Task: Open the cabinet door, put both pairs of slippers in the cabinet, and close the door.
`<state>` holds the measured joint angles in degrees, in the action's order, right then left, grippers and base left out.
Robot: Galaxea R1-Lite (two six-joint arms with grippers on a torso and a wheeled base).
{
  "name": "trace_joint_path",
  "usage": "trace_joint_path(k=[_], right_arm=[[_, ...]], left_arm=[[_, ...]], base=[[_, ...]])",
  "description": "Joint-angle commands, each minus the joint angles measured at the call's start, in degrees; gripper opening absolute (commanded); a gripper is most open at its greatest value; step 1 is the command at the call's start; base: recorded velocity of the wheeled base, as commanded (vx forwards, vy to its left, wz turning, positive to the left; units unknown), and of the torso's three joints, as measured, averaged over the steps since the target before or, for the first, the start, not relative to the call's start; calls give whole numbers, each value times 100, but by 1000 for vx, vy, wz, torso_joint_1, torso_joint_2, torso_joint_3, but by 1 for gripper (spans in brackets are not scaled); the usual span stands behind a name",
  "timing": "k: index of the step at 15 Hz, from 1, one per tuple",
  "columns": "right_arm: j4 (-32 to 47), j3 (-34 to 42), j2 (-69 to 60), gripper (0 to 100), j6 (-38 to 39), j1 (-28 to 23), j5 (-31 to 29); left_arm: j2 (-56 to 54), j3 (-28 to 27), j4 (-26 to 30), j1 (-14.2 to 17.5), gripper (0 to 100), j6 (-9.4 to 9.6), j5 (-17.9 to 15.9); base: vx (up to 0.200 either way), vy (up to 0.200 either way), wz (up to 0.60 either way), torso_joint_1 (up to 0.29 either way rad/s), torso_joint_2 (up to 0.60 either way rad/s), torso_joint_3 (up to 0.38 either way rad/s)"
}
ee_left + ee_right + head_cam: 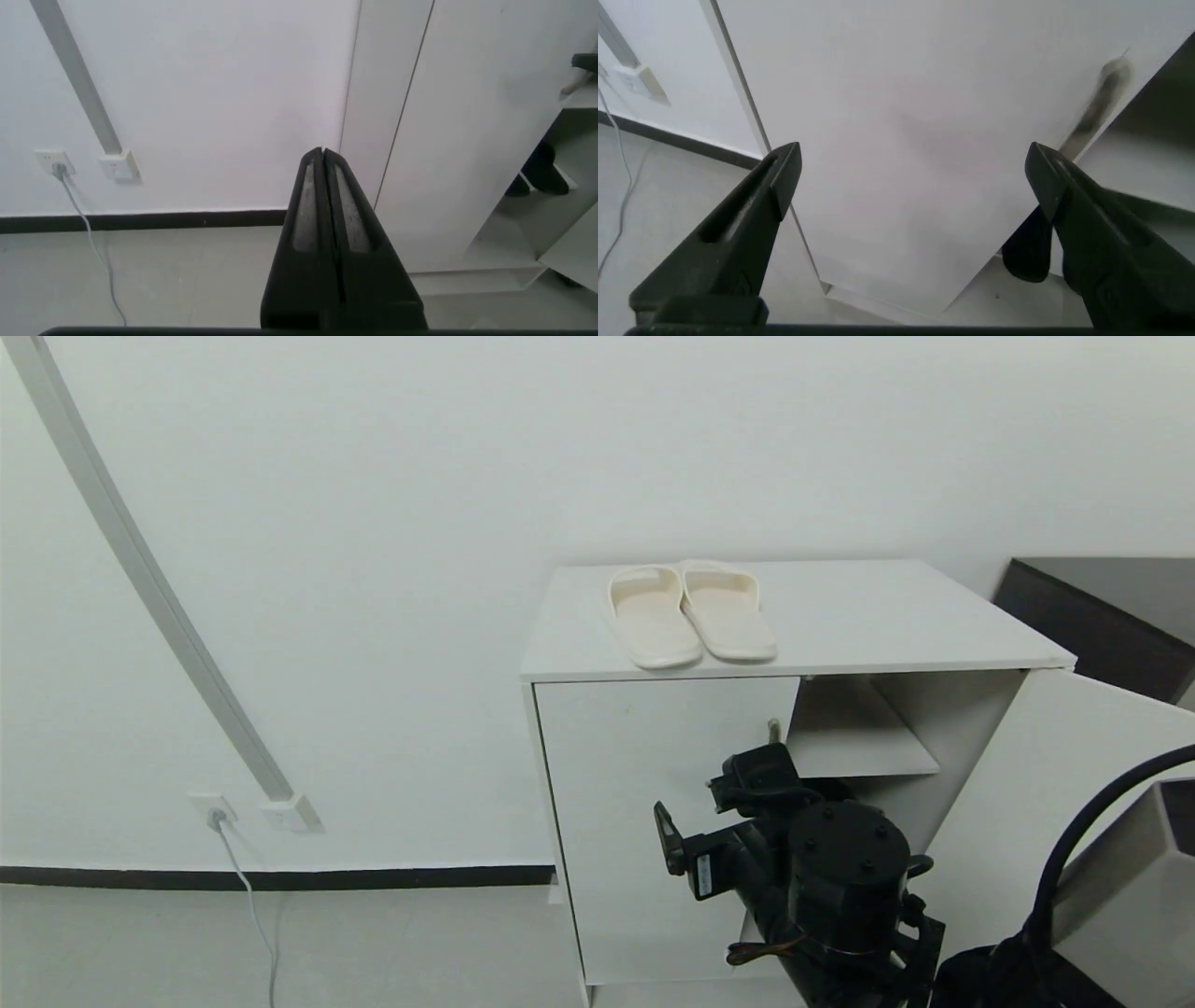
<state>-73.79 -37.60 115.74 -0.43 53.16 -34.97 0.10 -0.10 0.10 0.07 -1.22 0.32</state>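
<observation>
Smooth cream slippers (691, 614) flat on matte white cabinet (887, 616) top, 10 o'clock from open door (1055, 793). L gripper (322, 161) pinched closed; R gripper (912, 159) spread wide.

grey conduit (151, 565) slants down the wall (392, 504) to a socket (291, 814); a cable (252, 896) hangs beside it; dark table (1111, 607) at right.

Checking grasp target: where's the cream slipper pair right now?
Head view: the cream slipper pair lies on top of the cabinet, left of centre near the front edge, above the closed left door.
</observation>
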Motion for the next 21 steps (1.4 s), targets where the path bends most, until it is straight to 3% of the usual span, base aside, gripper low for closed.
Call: trace_joint_path(k=[1, 10, 13, 17, 21], right_arm=[[-4, 7, 1, 100, -1, 1, -1], [5, 7, -25, 100, -1, 1, -1], [-4, 24, -7, 100, -116, -43, -9], [-241, -64, 28, 100, -502, -131, 8], [269, -600, -183, 100, -573, -447, -18]], left_arm=[[-1, 1, -1, 1, 0, -1, 3], [-1, 1, -1, 1, 0, -1, 3], [-1, 1, -1, 1, 0, -1, 3], [-1, 10, -1, 1, 0, 157, -14], [-1, 1, -1, 1, 0, 131, -14]], base=[[0, 0, 0, 212, -510, -315], [0, 0, 0, 230, -550, -320], [0, 0, 600, 248, -574, -308], [0, 0, 0, 35, -76, -40], [0, 0, 0, 0, 0, 0]])
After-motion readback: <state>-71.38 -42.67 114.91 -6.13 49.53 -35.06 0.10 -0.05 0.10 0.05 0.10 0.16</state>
